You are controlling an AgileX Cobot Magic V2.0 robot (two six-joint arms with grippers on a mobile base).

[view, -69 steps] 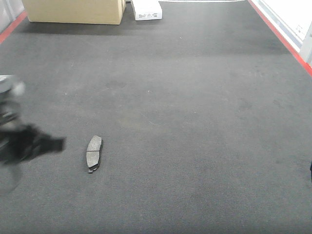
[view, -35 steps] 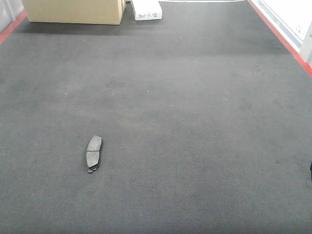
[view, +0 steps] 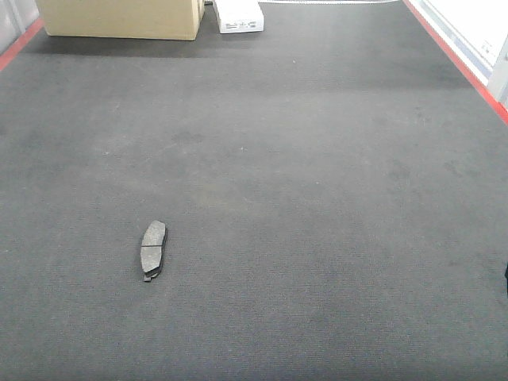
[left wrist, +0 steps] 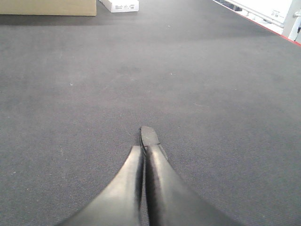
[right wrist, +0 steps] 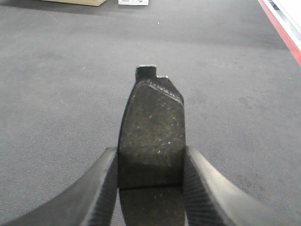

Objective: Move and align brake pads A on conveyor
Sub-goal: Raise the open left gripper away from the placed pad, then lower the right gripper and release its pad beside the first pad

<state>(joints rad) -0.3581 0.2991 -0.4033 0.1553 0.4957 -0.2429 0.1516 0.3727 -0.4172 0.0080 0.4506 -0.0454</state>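
Note:
One brake pad (view: 153, 250), small, dark grey and grooved, lies lengthwise on the charcoal conveyor (view: 317, 159) at the near left. The left wrist view shows this pad (left wrist: 149, 134) on the belt just past my left gripper (left wrist: 143, 149), partly hidden by the tips. The left fingers are pressed together with nothing between them. My right gripper (right wrist: 150, 150) is shut on a second brake pad (right wrist: 153, 113), gripped across its width at the cross groove and held above the belt. The front view shows neither gripper's jaws.
A cardboard box (view: 119, 17) and a small white box (view: 238, 16) stand at the belt's far left. Red edge strips (view: 456, 55) run along both sides. A white rail lies beyond the right strip.
Two seconds ago my left arm showed blurred at the front view's left edge beside the lying pad. It has since drawn out of that view. The pad has not moved.

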